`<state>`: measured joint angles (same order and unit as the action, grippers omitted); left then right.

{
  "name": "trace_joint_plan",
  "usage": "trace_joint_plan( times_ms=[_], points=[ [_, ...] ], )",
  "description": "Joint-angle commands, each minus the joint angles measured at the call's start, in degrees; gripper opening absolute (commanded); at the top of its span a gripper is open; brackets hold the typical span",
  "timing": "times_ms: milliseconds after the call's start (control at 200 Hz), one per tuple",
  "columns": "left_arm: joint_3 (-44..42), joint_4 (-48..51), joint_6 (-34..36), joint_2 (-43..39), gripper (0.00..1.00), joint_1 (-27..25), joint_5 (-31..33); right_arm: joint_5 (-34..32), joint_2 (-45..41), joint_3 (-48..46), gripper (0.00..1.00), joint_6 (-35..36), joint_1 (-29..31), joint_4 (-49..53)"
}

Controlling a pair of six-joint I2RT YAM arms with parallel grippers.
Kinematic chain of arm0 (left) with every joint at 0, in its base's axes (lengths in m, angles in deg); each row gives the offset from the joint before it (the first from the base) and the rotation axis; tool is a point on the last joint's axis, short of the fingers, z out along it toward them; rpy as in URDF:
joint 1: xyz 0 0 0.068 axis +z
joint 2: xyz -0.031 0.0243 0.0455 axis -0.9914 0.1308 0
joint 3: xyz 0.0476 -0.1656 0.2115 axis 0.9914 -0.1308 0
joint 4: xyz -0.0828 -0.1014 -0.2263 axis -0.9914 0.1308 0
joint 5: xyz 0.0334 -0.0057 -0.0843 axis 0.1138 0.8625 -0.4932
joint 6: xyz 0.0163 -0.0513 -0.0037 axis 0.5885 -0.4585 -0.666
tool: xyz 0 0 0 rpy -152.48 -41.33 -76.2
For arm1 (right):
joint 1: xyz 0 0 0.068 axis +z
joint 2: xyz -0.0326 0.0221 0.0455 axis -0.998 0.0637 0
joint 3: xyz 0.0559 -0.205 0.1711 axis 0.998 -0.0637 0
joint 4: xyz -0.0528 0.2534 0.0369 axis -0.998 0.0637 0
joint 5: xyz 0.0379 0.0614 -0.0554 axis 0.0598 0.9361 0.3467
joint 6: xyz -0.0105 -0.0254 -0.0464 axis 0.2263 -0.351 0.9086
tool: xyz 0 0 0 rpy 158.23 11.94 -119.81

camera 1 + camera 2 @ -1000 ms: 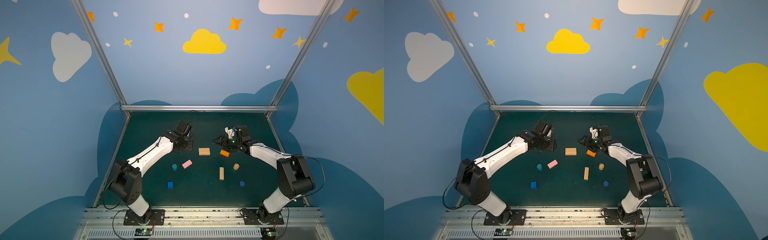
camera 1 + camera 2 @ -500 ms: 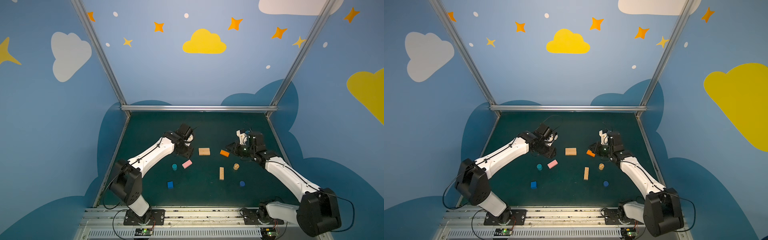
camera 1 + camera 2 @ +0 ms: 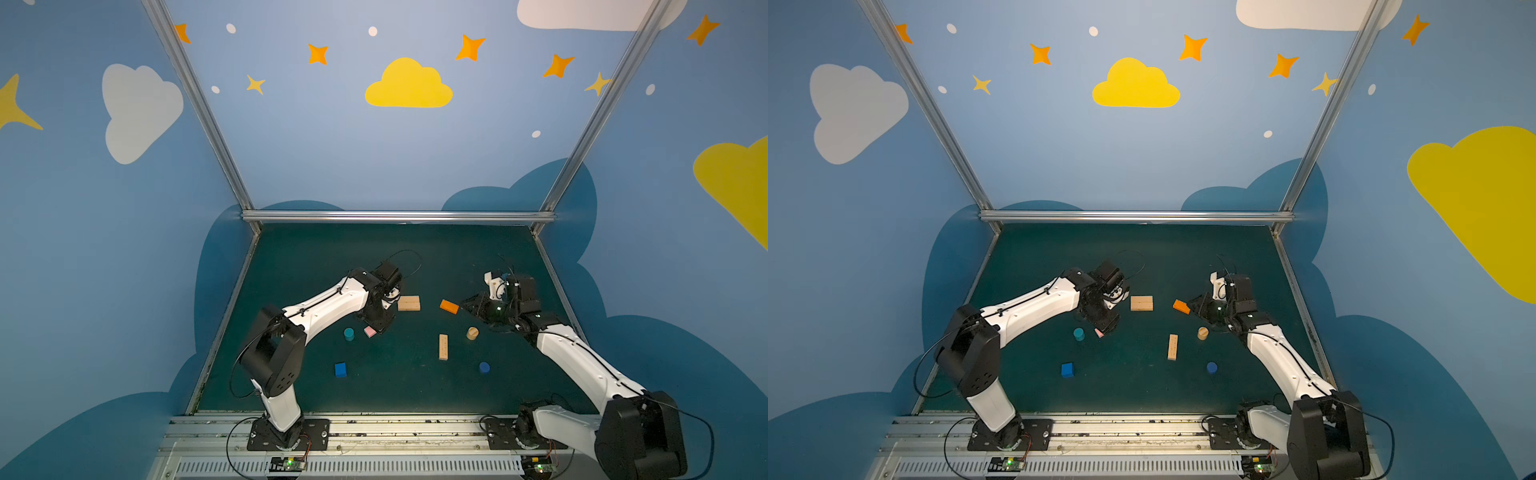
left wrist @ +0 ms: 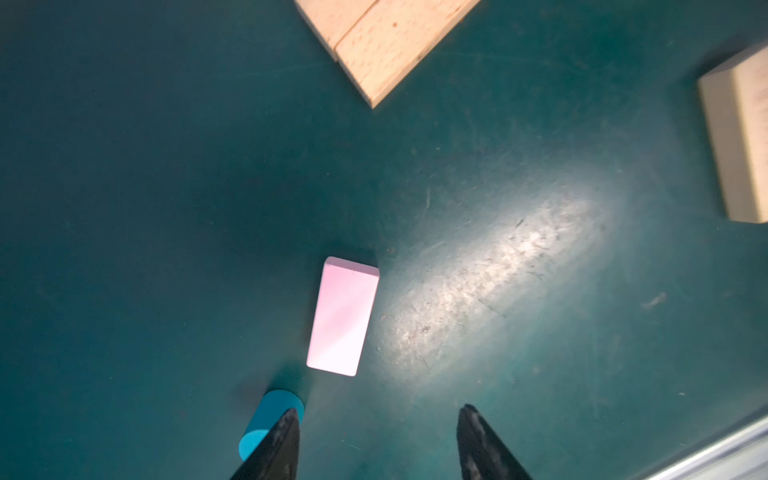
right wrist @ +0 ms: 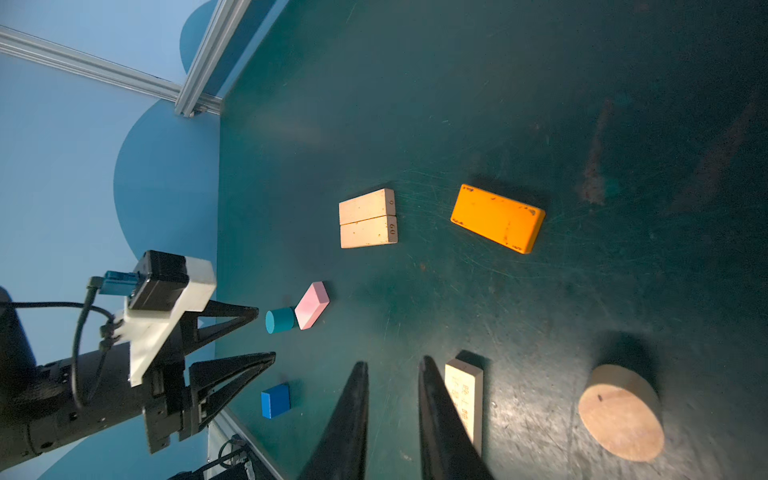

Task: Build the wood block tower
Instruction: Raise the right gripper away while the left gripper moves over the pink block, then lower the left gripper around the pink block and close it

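The left tool (image 4: 380,409) hangs over the green counter (image 3: 374,257) with its two fingers spread wide and nothing between them. The pink bar (image 4: 343,316) lies flat just ahead of its tips. The teal cylinder (image 4: 270,419) stands just beside that bar, partly hidden behind one finger in the left wrist view. Further out in front of this tool, two tan bars (image 4: 386,37) lie side by side with their long edges touching (in both top views they read as one pale slab). The right tool (image 5: 392,363) is low over the counter, its fingers drawn nearly together with only a narrow gap, and it pinches nothing. The orange bar (image 5: 496,218) lies flat ahead of its tips, near but apart from them in both top views. A single tan bar (image 5: 463,399) lies on the counter just beside one finger in the right wrist view. The tan cylinder (image 5: 619,411) sits further out on that same side, near the tool but not touching it. Back toward the arms' bases, well apart from both tools, are the blue cube (image 3: 340,369) behind the left tool and the dark-blue cylinder (image 3: 484,367) behind the right. Every block rests on the counter itself, none on top of another.
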<state>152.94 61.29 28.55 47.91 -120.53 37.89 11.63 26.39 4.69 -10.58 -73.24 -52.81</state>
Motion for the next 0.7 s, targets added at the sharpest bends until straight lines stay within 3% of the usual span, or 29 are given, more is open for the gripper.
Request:
trace_joint_plan(
  times_ms=[0, 501, 696],
  points=[
    [-0.25, 0.55, 1.86, 2.97, 0.62, -0.11, 2.31, 0.37, -0.92, -0.63, 0.22, 0.38, -0.43, 0.23],
    [1.21, -1.7, 4.01, 9.13, 0.62, 0.42, 5.82, 0.28, -1.62, -0.81, 0.22, 0.17, -1.33, 1.01],
    [1.33, -4.07, 4.89, 9.38, 0.62, 1.14, 4.0, 0.36, -1.6, -0.81, 0.23, 0.18, -1.68, 1.09]
  ],
)
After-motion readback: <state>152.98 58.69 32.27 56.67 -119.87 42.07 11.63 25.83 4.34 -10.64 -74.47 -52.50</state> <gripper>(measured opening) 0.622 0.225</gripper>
